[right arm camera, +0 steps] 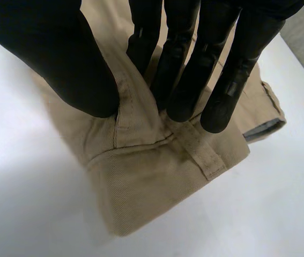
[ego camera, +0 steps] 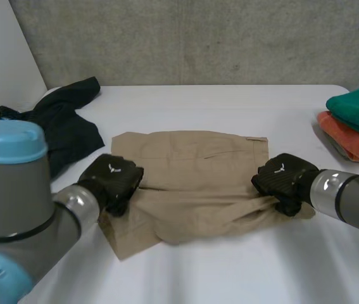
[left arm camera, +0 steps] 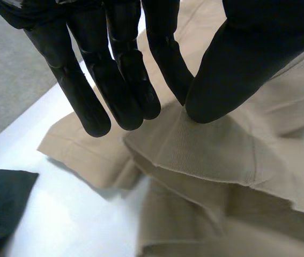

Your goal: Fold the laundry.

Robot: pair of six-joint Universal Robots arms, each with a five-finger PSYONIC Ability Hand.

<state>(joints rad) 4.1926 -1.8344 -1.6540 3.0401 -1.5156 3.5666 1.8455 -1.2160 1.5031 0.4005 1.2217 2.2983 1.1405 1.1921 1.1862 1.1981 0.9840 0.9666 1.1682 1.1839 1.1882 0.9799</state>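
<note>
Tan shorts (ego camera: 192, 183) lie folded across the middle of the white table (ego camera: 230, 266). My left hand (ego camera: 113, 180) is at their left edge; its thumb (left arm camera: 237, 69) and a finger (left arm camera: 168, 64) pinch a raised fold of the tan cloth (left arm camera: 205, 150). My right hand (ego camera: 283, 180) is at the right edge, at the waistband; there the thumb (right arm camera: 60, 64) and the fingers (right arm camera: 194, 80) pinch the waistband (right arm camera: 141, 118) beside a belt loop (right arm camera: 200, 150).
A black garment (ego camera: 65, 123) lies crumpled at the table's left, close to my left arm. At the right edge sits a stack of folded cloths, a teal one (ego camera: 356, 107) over an orange one (ego camera: 347, 139). A grey wall stands behind the table.
</note>
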